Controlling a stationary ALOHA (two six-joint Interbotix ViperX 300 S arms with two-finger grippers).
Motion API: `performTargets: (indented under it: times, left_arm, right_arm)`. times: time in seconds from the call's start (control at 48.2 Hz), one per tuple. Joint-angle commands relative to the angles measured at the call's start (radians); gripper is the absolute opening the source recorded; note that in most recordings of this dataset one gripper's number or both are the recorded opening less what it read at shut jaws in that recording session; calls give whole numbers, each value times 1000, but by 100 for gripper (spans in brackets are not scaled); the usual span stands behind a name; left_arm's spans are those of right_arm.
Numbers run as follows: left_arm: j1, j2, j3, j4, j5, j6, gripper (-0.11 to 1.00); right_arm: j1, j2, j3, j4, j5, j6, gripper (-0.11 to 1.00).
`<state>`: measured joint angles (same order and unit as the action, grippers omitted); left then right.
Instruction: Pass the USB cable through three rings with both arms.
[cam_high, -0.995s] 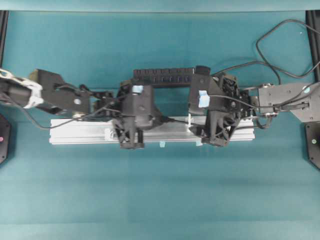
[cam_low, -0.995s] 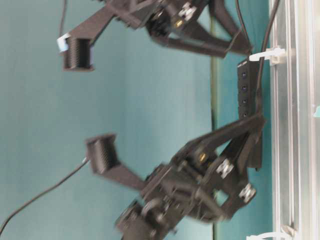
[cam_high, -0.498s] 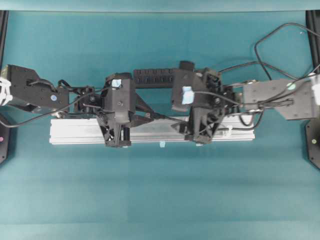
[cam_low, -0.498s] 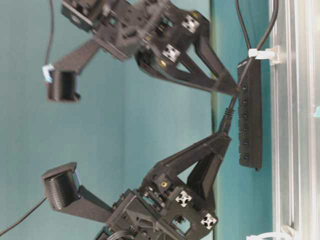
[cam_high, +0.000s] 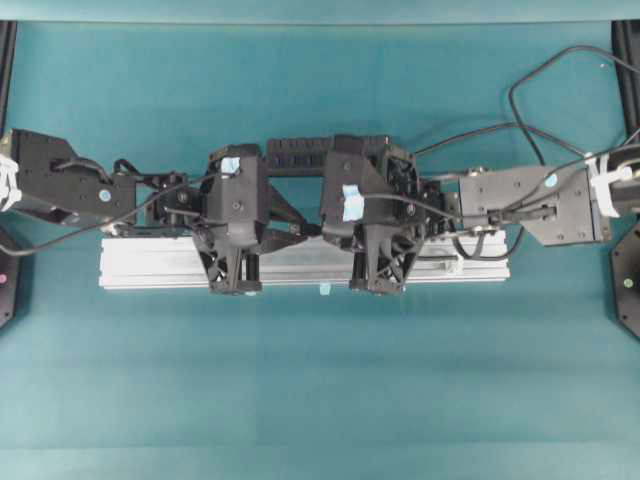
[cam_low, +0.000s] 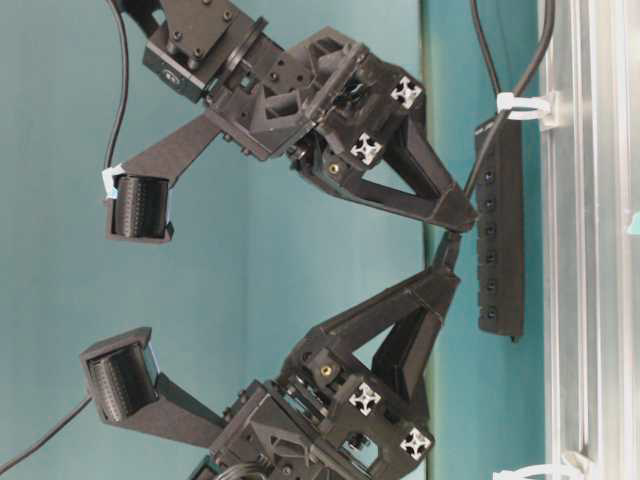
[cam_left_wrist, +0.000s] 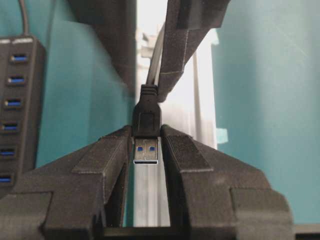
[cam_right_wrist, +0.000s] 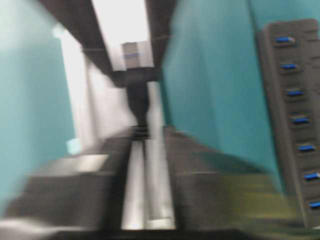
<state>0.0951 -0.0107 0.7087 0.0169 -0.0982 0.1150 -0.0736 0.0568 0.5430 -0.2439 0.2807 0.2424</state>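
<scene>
Both pincers crowd mid-rail (cam_high: 150, 262); hub (cam_high: 300, 155) blocks behind, front cloth (cam_high: 320, 380) free.

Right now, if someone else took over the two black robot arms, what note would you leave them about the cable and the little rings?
Left gripper: clamped on the small black rectangular plug of the long thin black USB cable.
Right gripper: shut, seemingly on the cable just behind the plug.
Done: the cable runs through one whitish plastic ring on the silver aluminium rail.
Left: the end ring beyond the left gripper is unthreaded. I cannot judge the third.
</scene>
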Motion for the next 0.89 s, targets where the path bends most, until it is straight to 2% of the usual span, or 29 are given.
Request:
performTargets:
  times: [0.0,0.373,0.643,0.684,0.809,0.871]
  left_arm:
    - [-5,-20,-9,3,-5,-2,25]
    - [-5,-20,-9,3,-5,-14,25]
    - [-3,-44,6,3,-5,-118,26]
    - [-3,-55,12,3,-5,-129,33]
    - [-3,-112,34,3,-5,-137,67]
    - [-3,-149,49,3,-5,-137,79]
  right_arm:
    - [-6,-5,-17,-5,-8,-8,-6]
    - [-6,-3,-20,-6,0,-11,-6]
    - [-5,8,-40,-6,23,-48,-6]
    - [-5,9,-41,-5,23,-49,-6]
    - [-5,9,-40,-5,23,-48,-6]
    - [-3,9,-37,-5,23,-48,-6]
